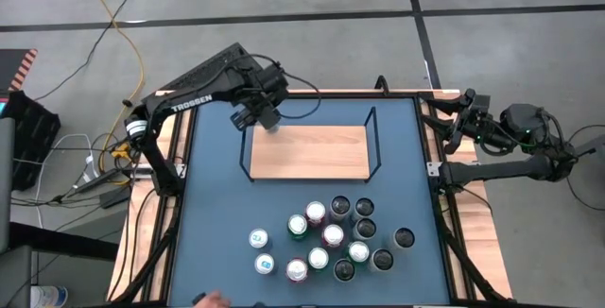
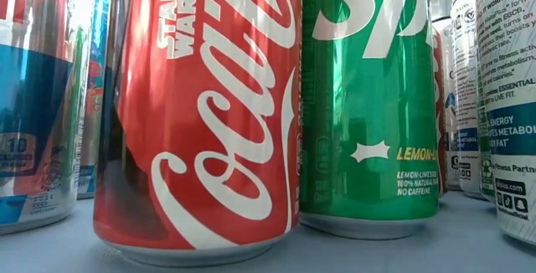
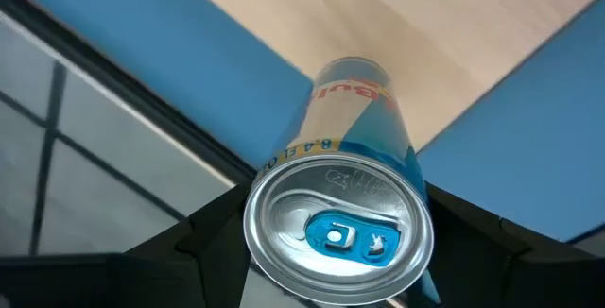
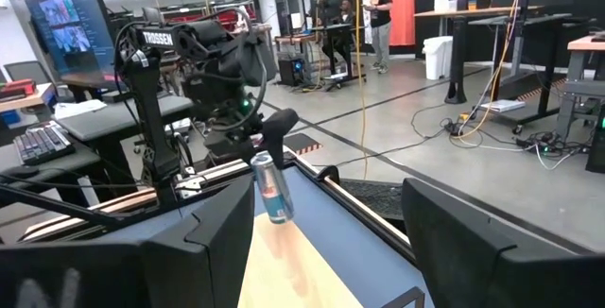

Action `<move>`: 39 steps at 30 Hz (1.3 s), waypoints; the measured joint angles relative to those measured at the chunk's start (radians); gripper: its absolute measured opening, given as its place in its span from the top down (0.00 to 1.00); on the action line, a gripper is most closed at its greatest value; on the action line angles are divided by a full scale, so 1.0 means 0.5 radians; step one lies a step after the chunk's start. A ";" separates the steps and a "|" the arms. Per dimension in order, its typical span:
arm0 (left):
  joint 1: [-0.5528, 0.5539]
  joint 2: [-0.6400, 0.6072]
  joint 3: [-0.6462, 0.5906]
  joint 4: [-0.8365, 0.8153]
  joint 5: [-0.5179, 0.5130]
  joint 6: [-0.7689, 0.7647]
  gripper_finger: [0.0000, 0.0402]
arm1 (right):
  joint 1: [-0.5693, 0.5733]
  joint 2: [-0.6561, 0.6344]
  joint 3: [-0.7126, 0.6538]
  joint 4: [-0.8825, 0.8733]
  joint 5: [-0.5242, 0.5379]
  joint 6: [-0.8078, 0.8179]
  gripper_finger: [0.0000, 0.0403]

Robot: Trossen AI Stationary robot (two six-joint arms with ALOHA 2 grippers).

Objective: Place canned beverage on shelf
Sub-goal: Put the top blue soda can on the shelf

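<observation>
- Can [image 3: 352, 171], slim, blue and silver, hangs tilted in the left gripper [image 1: 262, 110], whose fingers grip its top end; it sits over the shelf's [image 1: 307, 151] corner at about 10 o'clock on the board.
- Shelf lies mid-table; a cluster of cans [image 1: 326, 238] stands at 6 o'clock from it.
- Right gripper [image 1: 458, 117] waits past the table's edge at 2 o'clock, fingers spread apart and empty.

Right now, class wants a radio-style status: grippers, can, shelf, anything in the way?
Left gripper shut on slim blue-and-silver can, above shelf back-left corner. Right gripper parked at right table edge, open. Shelf board bare; can cluster sits nearer the front.
</observation>
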 joint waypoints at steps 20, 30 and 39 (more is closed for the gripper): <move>0.002 0.000 -0.002 -0.100 0.133 -0.045 0.40 | 0.000 0.000 0.000 0.002 0.002 0.002 0.35; 0.008 0.000 -0.040 -0.053 0.078 0.022 0.40 | 0.000 0.000 0.000 0.002 0.003 0.001 0.35; 0.004 0.003 -0.101 -0.026 -0.008 0.068 0.40 | 0.000 -0.001 0.000 0.002 0.003 -0.001 0.35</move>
